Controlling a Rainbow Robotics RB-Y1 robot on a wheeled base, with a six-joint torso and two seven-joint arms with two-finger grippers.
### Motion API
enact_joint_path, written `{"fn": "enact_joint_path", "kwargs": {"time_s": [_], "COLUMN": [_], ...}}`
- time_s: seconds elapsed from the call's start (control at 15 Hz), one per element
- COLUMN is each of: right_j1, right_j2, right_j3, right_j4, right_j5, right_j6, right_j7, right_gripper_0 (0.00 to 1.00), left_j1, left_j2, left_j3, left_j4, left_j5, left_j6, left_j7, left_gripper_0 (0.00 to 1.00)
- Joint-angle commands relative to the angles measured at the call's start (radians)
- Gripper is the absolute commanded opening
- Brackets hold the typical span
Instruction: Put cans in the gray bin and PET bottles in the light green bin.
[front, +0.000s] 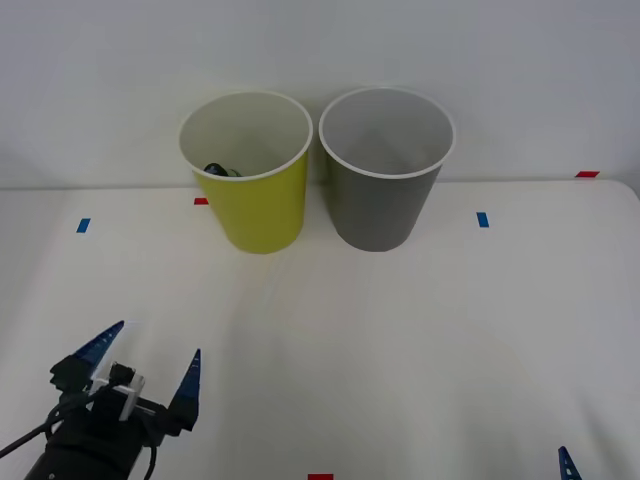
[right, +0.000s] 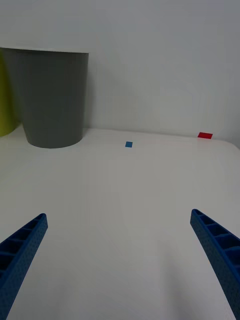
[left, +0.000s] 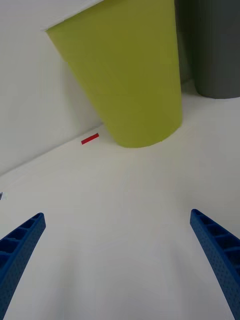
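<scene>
A white desk (front: 400, 340) dotted with small blue and red tape marks meets a plain white wall. Two tall tapered bins stand upright side by side at its far edge: one light green bin (front: 250, 200), something dark showing low inside it, and one gray bin (front: 385, 195), both white-rimmed. The left gripper (front: 148, 362) hovers near the front edge with blue fingers spread and empty; the right gripper (right: 120, 260) is likewise apart over bare desk.

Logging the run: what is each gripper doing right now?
Left gripper: open, holding nothing, low over the white table.
Right gripper: open, holding nothing, above the table.
</scene>
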Motion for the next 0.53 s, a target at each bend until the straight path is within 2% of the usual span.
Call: {"fn": "enact_joint_path", "kwargs": {"time_s": [0.07, 0.2, 0.33, 0.53], "right_j1": [0.0, 0.0, 0.0, 0.0], "right_j2": [0.0, 0.0, 0.0, 0.0], "right_j3": [0.0, 0.0, 0.0, 0.0], "right_j4": [0.0, 0.0, 0.0, 0.0], "right_j5": [0.0, 0.0, 0.0, 0.0], "right_j6": [0.0, 0.0, 0.0, 0.0], "right_j7": [0.0, 0.0, 0.0, 0.0], "right_gripper_0": [1.0, 1.0, 1.0, 1.0], "left_j1": [0.056, 0.099, 0.137, 0.218], "left_j2": [-0.022, -0.021, -0.022, -0.063], "left_j3": [0.036, 0.054, 0.061, 0.07], "left_j4": [0.036, 0.035, 0.036, 0.035], "left_j5": [-0.062, -0.146, -0.194, -0.286], "left_j6": [-0.072, -0.101, -0.129, -0.232], "left_j7": [0.083, 0.187, 0.27, 0.388], "left_gripper_0": [1.0, 1.0, 1.0, 1.0]}}
